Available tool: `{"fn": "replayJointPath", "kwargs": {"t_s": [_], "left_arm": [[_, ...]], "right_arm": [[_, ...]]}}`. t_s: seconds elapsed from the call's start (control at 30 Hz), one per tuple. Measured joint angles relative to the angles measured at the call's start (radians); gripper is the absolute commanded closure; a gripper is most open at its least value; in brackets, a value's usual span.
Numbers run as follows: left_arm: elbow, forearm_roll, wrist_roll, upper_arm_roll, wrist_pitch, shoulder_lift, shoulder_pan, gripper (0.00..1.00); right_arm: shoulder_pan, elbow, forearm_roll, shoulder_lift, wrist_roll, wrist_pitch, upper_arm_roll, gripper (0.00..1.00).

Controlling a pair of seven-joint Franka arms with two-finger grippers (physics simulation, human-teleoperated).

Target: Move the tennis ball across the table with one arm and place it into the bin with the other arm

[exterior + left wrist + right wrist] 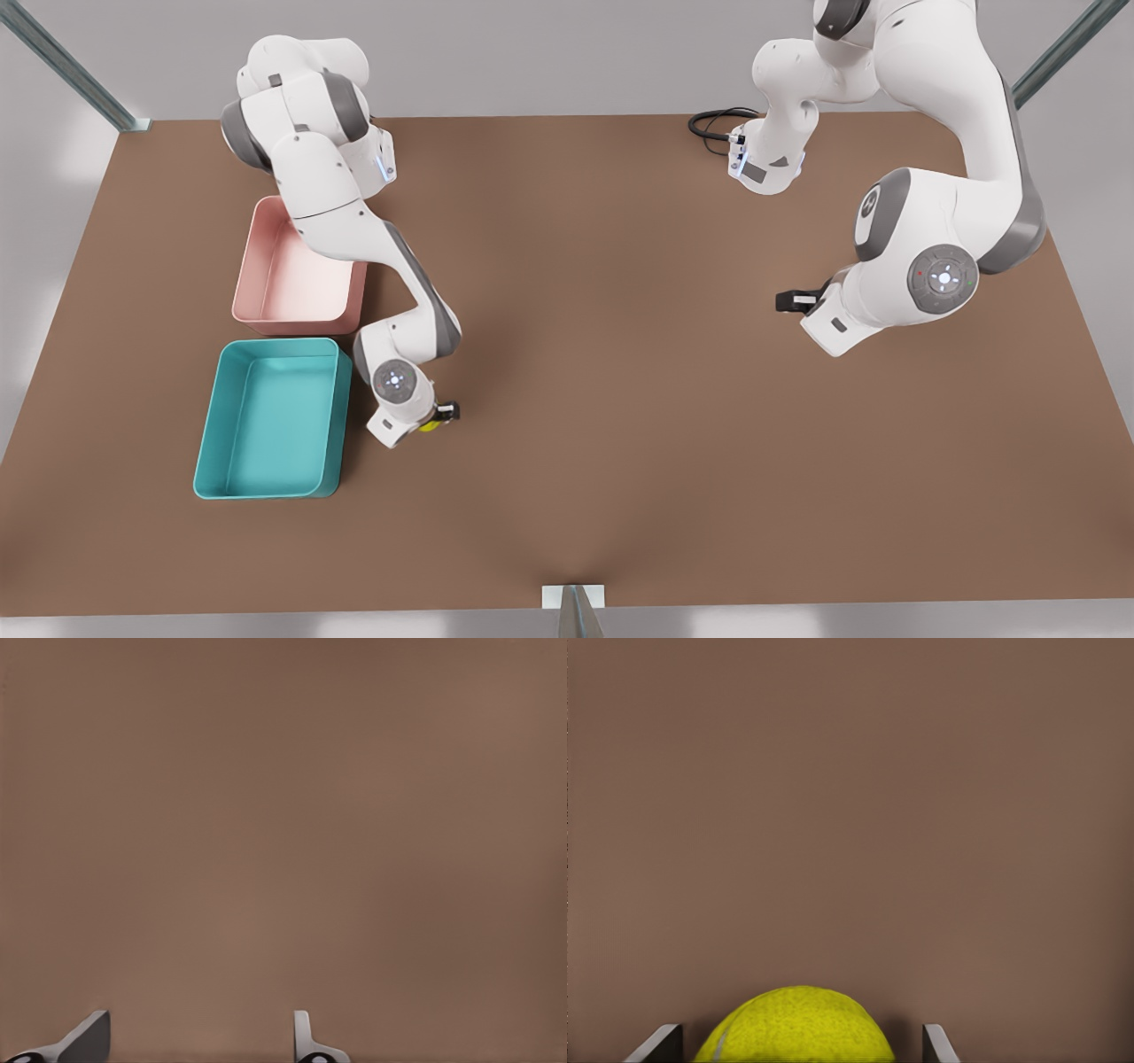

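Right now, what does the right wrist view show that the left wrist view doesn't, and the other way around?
Right wrist view alone: the ball sits between the right claw's fingers, with slim gaps either side, so no grip is confirmed. Left wrist view alone: the left claw open, with nothing but table between its fingers. Both share the bare brown table beyond the fingertips.

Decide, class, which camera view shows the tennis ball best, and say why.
The right wrist view: the tennis ball sits large between the right tool's fingers, its seam visible. The front view gives only a yellow sliver under that tool beside the teal bin. The left wrist view looks at bare table.
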Motion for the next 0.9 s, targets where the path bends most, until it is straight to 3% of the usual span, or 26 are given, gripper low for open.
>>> {"fn": "replayJointPath", "kwargs": {"t_s": [0.2, 0.33, 0.37, 0.67, 0.9], "left_arm": [[0.000, 0.000, -0.018, 0.000, 0.006, 0.002, 0.000, 0.00], [0.000, 0.000, -0.027, 0.000, 0.008, 0.005, 0.000, 0.00], [0.000, 0.000, -0.028, 0.000, 0.009, 0.006, 0.000, 0.00], [0.000, 0.000, -0.042, 0.000, 0.014, 0.012, -0.001, 0.00], [0.001, 0.001, -0.049, 0.000, 0.016, 0.015, -0.001, 0.00]], "right_arm": [[-0.003, -0.002, -0.001, 0.002, 0.011, 0.025, 0.000, 0.06], [-0.010, -0.002, 0.001, 0.001, 0.012, 0.032, 0.000, 0.36], [-0.010, -0.002, 0.004, 0.000, 0.010, 0.033, 0.000, 0.40], [-0.020, -0.002, 0.014, -0.043, -0.016, 0.027, 0.001, 0.41], [-0.145, 0.000, 0.023, -0.215, -0.104, -0.060, 0.001, 0.41]]}}
